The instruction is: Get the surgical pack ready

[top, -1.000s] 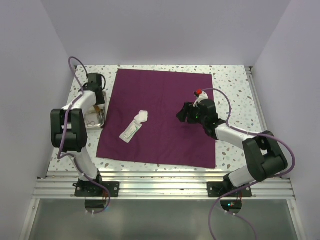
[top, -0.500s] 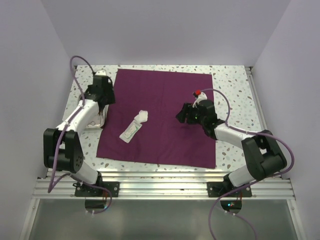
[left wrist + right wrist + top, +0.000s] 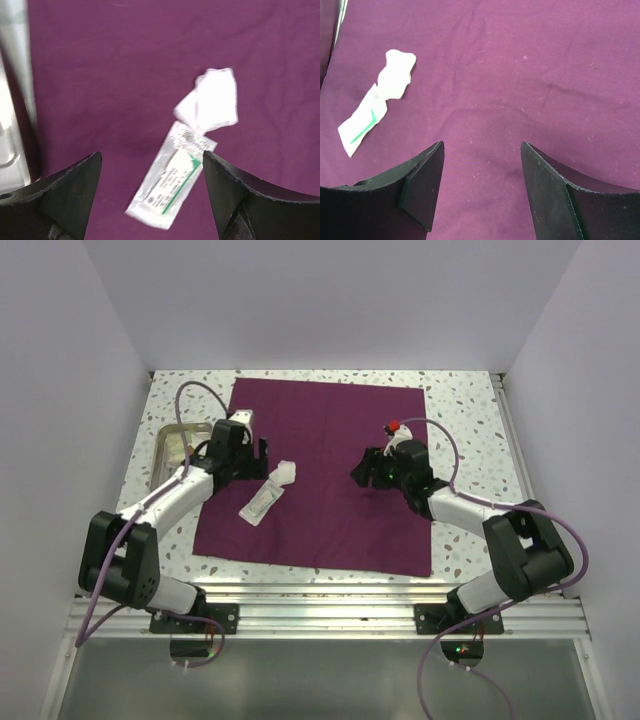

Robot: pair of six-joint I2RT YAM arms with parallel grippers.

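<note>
The left end effector (image 3: 260, 452), seen over the steel tray (image 3: 172, 445) a second ago, has been swung to the left edge of the plum cloth (image 3: 330, 440), which is spread flat on the tabletop (image 3: 460, 410). Its jaws are held wide and empty just beside the white gauze (image 3: 285, 471) and the packet (image 3: 261, 502), which touch each other. The right end effector (image 3: 362, 472) is unmoved, wide and empty over the cloth. The tray's contents cannot be made out, and the packet's print is blurred.
</note>
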